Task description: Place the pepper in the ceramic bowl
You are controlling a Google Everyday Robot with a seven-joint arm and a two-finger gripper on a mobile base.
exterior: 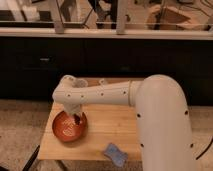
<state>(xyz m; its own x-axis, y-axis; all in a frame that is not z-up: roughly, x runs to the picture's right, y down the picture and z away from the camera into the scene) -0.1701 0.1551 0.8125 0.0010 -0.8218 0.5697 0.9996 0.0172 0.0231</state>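
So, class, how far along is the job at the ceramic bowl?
Looks done: the approach; the pincer sits low over the right inside of the ceramic bowl on the wooden table. In hand: the drop; no pepper can be made out, so held or released is unclear. Left: probably confirming the pepper lies in the bowl, then lifting the arm away.

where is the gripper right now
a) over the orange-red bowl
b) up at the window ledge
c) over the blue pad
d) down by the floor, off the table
a: the gripper hangs over the ceramic bowl at the left end of the wooden table, while the blue pad lies apart near the front edge.
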